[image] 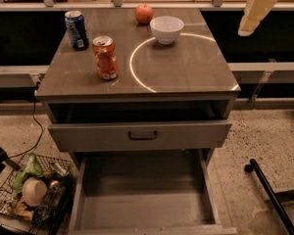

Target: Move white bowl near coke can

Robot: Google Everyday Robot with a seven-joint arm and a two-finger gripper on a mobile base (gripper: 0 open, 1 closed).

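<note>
The white bowl [166,29] stands upright at the back of the cabinet top [186,72], right of centre. The coke can [105,58], red-orange with a silver top, stands upright to the bowl's front left, about a bowl's width away. My gripper [254,11] hangs in the air at the top right, beyond the cabinet's right edge and well right of the bowl. Only its pale yellowish finger part shows, and it holds nothing that I can see.
A blue soda can [76,29] stands at the back left and a red apple [144,14] just left behind the bowl. Two drawers below are pulled out, the bottom one [142,199] far. A wire basket [29,192] of clutter sits on the floor at left.
</note>
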